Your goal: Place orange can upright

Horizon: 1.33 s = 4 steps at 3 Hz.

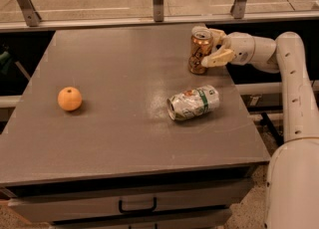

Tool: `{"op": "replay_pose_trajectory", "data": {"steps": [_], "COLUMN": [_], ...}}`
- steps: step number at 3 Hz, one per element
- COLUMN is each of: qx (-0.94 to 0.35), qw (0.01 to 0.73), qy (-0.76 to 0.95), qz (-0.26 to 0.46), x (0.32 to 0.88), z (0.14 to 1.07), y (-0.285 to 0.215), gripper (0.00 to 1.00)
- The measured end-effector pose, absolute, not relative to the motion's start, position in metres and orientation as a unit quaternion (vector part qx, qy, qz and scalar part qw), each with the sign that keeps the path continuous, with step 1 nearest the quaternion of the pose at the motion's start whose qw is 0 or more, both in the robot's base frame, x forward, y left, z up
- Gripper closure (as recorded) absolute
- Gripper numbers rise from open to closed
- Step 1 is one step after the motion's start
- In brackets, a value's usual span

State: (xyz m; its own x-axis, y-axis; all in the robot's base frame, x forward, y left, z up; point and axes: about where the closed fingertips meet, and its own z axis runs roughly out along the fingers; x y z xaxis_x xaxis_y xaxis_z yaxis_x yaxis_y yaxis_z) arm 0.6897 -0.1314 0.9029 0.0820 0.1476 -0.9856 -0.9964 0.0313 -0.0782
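The orange can (200, 51) stands upright near the table's far right edge, its silver top facing up. My gripper (209, 48) reaches in from the right at the can's height. Its jaws are open, with one finger (218, 33) behind the can's right side and the other finger (218, 58) in front of it. The fingertips lie close to the can's right side, and I cannot tell whether they touch it.
A white-and-green dented can (193, 103) lies on its side just in front of the orange can. A round orange fruit (70, 98) sits at the table's left. The grey table (119, 123) has a drawer below and a railing behind.
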Motion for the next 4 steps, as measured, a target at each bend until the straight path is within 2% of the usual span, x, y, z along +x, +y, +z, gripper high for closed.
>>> {"op": "replay_pose_trajectory", "data": {"steps": [1, 2, 4], "qx": [-0.479, -0.464, -0.344], "qw": [0.564, 0.580, 0.604], "qy": [0.455, 0.541, 0.695], "qz": [0.494, 0.395, 0.183], "x": [0.689, 0.699, 0.688], "z": [0.907, 0.929, 0.977], "y": [-0.137, -0.200, -0.374], "gripper": [0.00, 0.00, 0.00]}}
